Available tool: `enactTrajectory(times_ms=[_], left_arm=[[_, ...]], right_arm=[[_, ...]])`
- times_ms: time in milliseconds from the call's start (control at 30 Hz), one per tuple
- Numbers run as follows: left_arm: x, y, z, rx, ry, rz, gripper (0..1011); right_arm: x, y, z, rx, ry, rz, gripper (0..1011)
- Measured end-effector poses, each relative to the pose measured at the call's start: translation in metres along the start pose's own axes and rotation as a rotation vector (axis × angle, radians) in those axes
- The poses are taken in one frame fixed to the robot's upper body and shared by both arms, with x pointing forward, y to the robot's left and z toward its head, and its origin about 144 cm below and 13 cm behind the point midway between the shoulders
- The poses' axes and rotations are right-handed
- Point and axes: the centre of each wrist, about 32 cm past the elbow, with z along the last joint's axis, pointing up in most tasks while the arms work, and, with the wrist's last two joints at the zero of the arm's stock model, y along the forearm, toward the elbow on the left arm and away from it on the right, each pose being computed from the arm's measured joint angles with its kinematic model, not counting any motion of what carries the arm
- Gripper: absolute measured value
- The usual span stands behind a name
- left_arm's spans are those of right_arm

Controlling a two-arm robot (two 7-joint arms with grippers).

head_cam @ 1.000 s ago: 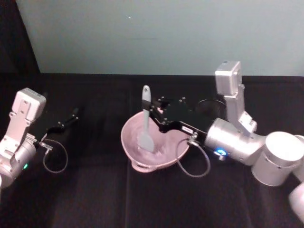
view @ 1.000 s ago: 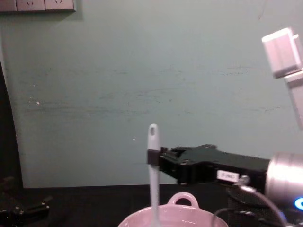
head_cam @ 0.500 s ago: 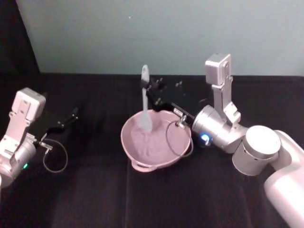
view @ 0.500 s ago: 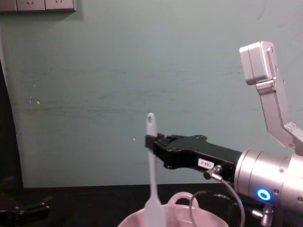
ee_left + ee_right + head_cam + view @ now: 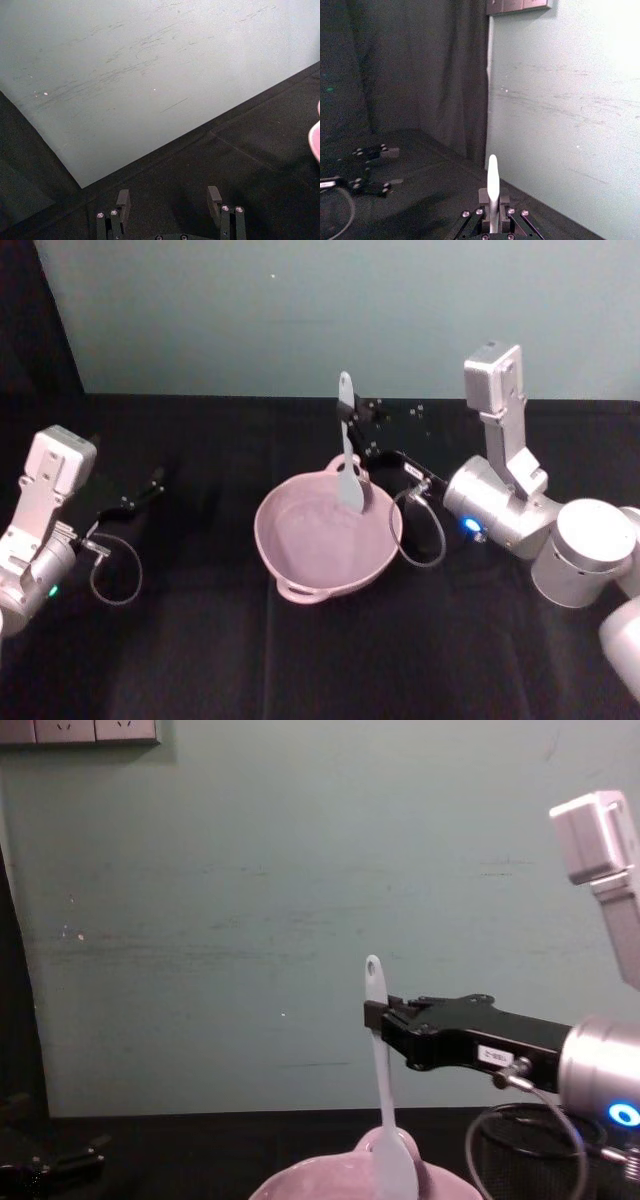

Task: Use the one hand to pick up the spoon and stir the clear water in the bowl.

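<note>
My right gripper [image 5: 352, 432] is clamped on the spoon [image 5: 347, 455] high on its handle, just under the hole. The spoon hangs nearly upright, blade down, over the far right part of the bowl [image 5: 262, 540], close to that rim, with open room toward the bowl's left. My left gripper [image 5: 170, 200], fingers spread and empty, sits well apart at the left.

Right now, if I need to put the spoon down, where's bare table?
The table is bare between the left gripper and the bowl, and along the near strip in front of the bowl. Crowded: right of the bowl, by the right gripper holding the spoon, with its cable loop.
</note>
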Motion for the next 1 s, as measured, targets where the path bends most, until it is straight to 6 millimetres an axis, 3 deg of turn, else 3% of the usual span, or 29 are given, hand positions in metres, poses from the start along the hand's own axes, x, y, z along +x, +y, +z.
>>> enactTrajectory(times_ms=[400, 733, 1000], left_arm=[[0.0, 0.0, 0.0, 0.0, 0.0, 0.0, 1011], [0.0, 0.0, 0.0, 0.0, 0.0, 0.0, 1011], [0.0, 0.0, 0.0, 0.0, 0.0, 0.0, 1011]], right_arm=[[-0.016, -0.02, 0.009, -0.002, 0.091, 0.118, 110], [-0.033, -0.001, -0.001, 0.019, 0.151, 0.16, 110], [-0.035, 0.016, -0.015, 0.05, 0.109, 0.09, 110]])
